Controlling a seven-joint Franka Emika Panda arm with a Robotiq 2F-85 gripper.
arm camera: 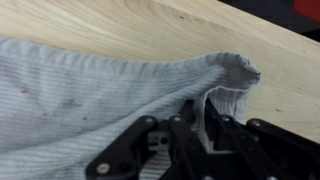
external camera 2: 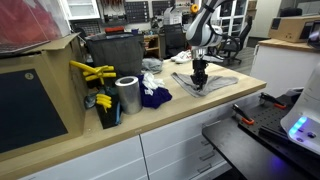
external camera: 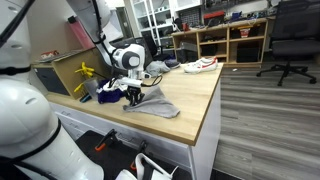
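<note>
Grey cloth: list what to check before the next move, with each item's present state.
1. Grey cloth lies on the wooden counter: ok.
2. Gripper is down at the cloth, with a raised fold running in between its fingers: ok.
3. Fold firmly clamped: cannot tell.
4. Cloth lies wholly on the counter, short of its edge, in both exterior views: ok.
5. Blue cloth and silver cylinder stand apart from the gripper: ok.
</note>
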